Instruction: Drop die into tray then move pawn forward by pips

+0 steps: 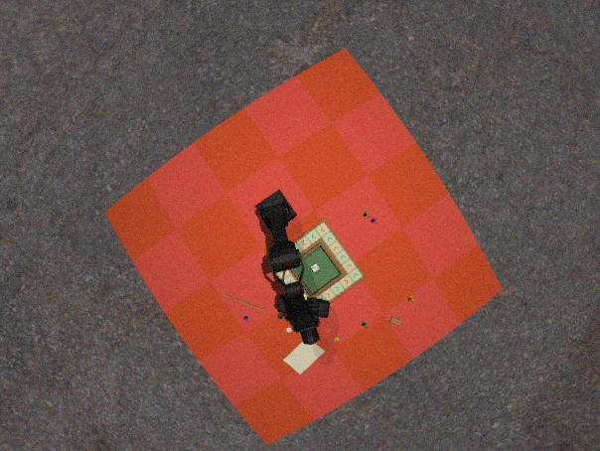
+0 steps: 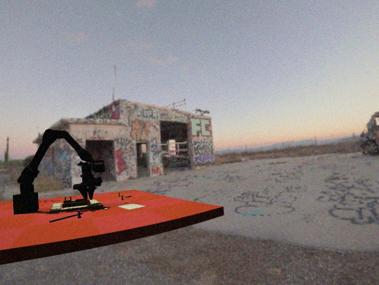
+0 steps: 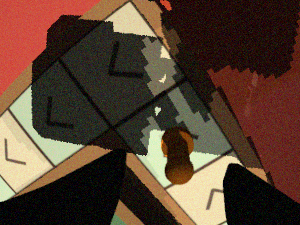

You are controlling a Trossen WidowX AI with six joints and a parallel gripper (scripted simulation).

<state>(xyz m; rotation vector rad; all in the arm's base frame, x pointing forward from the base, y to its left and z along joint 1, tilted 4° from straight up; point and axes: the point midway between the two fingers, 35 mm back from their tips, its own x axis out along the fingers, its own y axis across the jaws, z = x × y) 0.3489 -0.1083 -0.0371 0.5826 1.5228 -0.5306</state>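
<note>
The white die [image 1: 315, 267] lies in the green dice tray [image 1: 325, 279]; its top pips are too small to read. The board [image 1: 356, 274] [image 2: 56, 207] surrounds the tray with arrow squares. The orange-brown pawn [image 3: 179, 158] is on a pale green square beside a corner square, seen from above in the wrist view, and is hidden under the arm in the top view. My gripper [image 2: 88, 199] [image 3: 176, 167] is partly open and low over the board, one finger on each side of the pawn, with gaps visible between the fingers and the pawn.
A white card [image 1: 304, 359] [image 2: 131, 206] lies beyond the board. A thin stick [image 1: 244, 302] [image 2: 64, 217] and a purple piece [image 1: 245, 318] [image 2: 79, 215] lie to one side. A white disc [image 1: 289, 330], a yellow piece [image 1: 337, 340], a green piece [image 1: 365, 324] and a tan block [image 1: 395, 321] lie nearby.
</note>
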